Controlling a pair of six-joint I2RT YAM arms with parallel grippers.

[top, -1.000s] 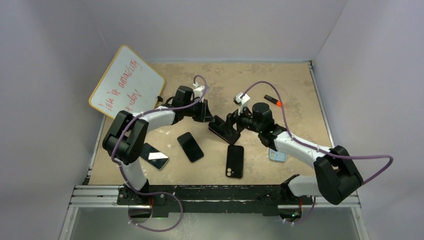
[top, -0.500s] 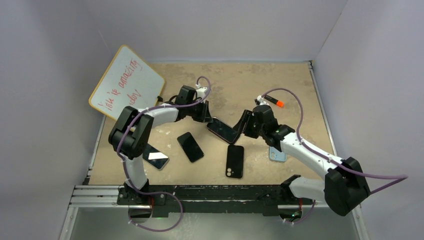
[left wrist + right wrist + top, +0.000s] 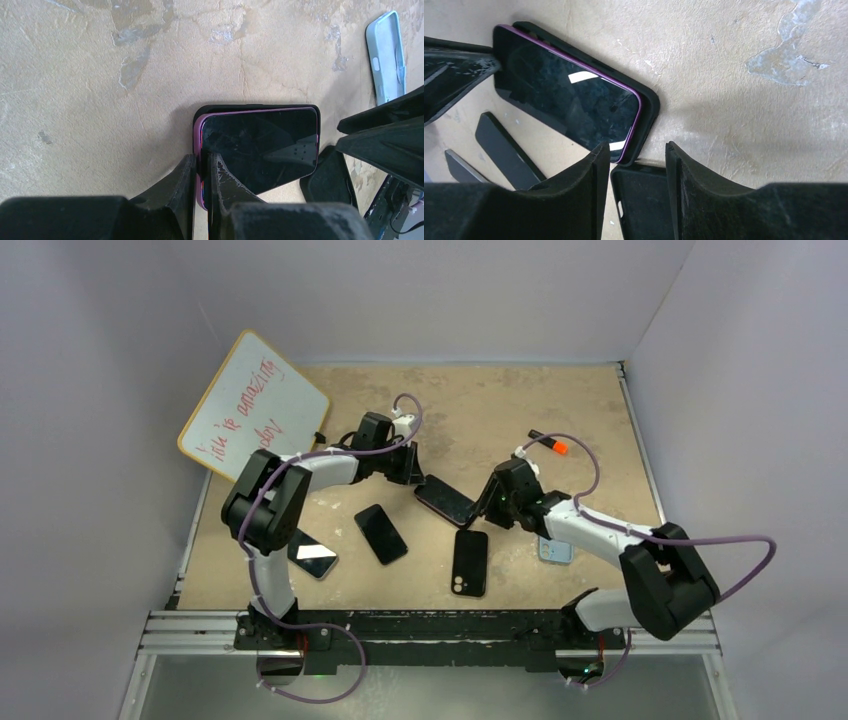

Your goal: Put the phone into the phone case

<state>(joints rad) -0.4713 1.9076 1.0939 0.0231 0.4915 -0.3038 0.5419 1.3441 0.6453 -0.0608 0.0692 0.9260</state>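
From above, the phone (image 3: pixel 445 500) lies mid-table between the left gripper (image 3: pixel 417 476) and right gripper (image 3: pixel 488 506). Left wrist: jaws pinch the phone's end, which sits in a black case (image 3: pixel 255 106). Right wrist: jaws apart, beside the case's corner.

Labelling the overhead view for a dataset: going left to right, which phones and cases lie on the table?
Phone with screen glare → black phone → purple-edged phone → black case → light blue case.

Bright, even light; sharp frames, glare on phone (image 3: pixel 569 95).
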